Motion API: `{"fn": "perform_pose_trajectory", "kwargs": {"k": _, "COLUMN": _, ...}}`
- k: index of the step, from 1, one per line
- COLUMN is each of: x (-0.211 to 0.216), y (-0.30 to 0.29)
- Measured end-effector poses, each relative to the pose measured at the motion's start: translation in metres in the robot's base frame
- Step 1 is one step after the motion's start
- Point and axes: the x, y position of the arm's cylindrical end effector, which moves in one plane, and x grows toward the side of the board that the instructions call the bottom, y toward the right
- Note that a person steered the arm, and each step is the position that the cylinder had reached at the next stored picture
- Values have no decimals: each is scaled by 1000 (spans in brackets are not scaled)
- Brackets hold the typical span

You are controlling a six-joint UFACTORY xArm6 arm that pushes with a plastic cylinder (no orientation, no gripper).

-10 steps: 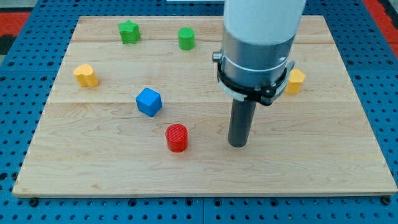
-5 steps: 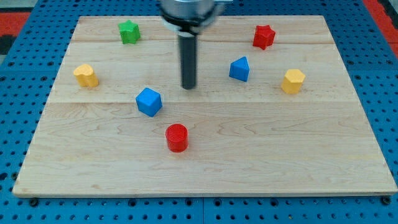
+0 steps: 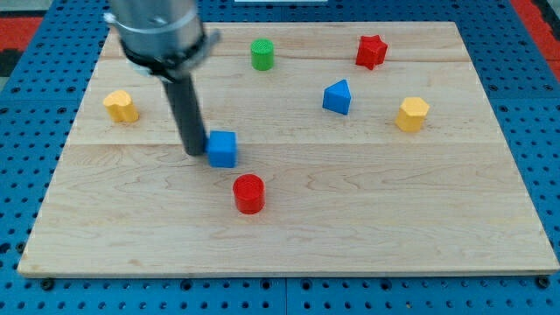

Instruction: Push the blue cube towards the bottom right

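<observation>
The arm descends from the view's top left, its dark rod upright. My tip (image 3: 193, 151) rests on the bench (image 3: 367, 219), touching the left face of the blue cube (image 3: 223, 149). The rod carries no jaws. The blue cube sits left of centre, faces roughly square to the bench edges, with no long axis. The red cylinder (image 3: 249, 193) lies just below-right of it.

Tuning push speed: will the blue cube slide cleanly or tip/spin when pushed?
The blue cube looks squat with flat faces, so it will probably slide, not tip or roll. My tip sits at its left side, seemingly off-centre, so some spin is likely. The smooth wooden board suggests low drag. The red cylinder lies close, towards the bottom right.
</observation>
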Motion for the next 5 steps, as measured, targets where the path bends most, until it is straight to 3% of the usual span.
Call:
{"fn": "perform_pose_trajectory", "kwargs": {"k": 1, "x": 9, "y": 53}}
{"fn": "perform_pose_trajectory", "kwargs": {"k": 2, "x": -23, "y": 33}}
{"fn": "perform_pose_trajectory", "kwargs": {"k": 3, "x": -7, "y": 83}}
{"fn": "perform_pose_trajectory", "kwargs": {"k": 4, "x": 38, "y": 162}}
{"fn": "perform_pose_trajectory", "kwargs": {"k": 5, "x": 56, "y": 239}}
